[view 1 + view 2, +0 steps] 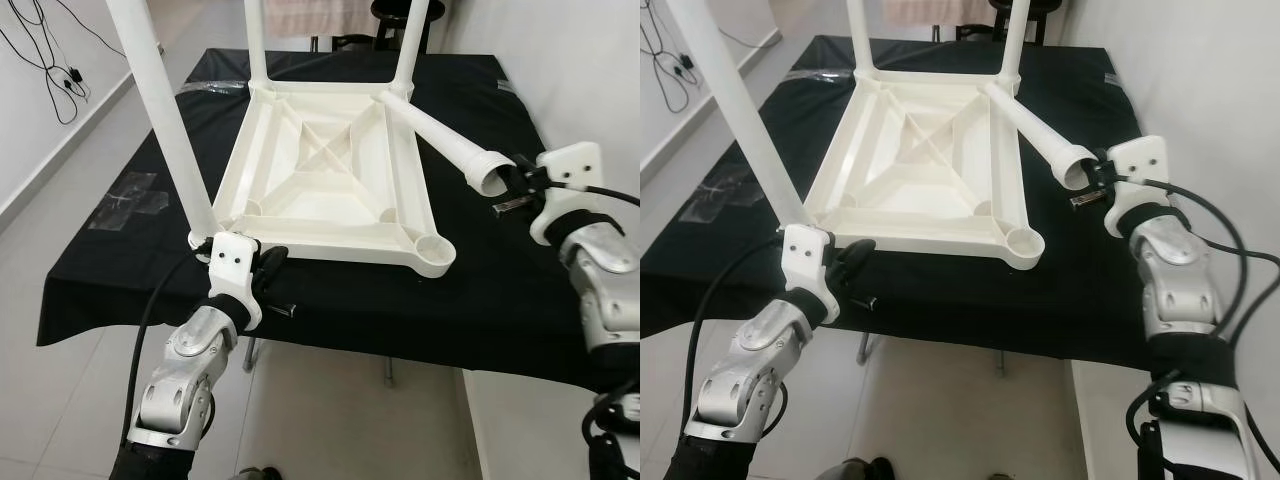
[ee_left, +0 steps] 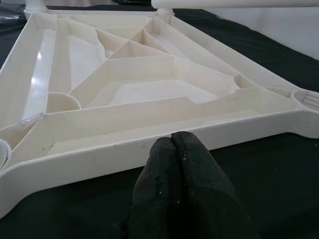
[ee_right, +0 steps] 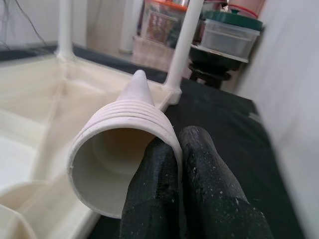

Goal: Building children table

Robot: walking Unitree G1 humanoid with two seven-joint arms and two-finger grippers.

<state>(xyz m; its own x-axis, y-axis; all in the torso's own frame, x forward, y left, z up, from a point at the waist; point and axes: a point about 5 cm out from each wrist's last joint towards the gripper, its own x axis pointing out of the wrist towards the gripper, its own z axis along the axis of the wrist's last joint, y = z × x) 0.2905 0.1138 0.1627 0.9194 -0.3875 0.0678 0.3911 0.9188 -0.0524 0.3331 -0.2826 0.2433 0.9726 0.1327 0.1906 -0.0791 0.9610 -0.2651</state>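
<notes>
Right claw (image 1: 1090, 185) is clamped on the loose white leg's (image 1: 1035, 135) rim; left claw (image 1: 270, 262), closed empty, rests beside the tabletop (image 1: 320, 170). Seating the leg in the empty corner socket (image 1: 432, 250) is judged next.

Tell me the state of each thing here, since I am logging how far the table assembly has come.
Table top: upside down on the black cloth.
Three legs: upright in corner sockets.
Loose leg: tilted, open end at the right end effector, which pinches its rim.
Near right socket: empty.
Left end effector: shut, at the top's near edge.
</notes>
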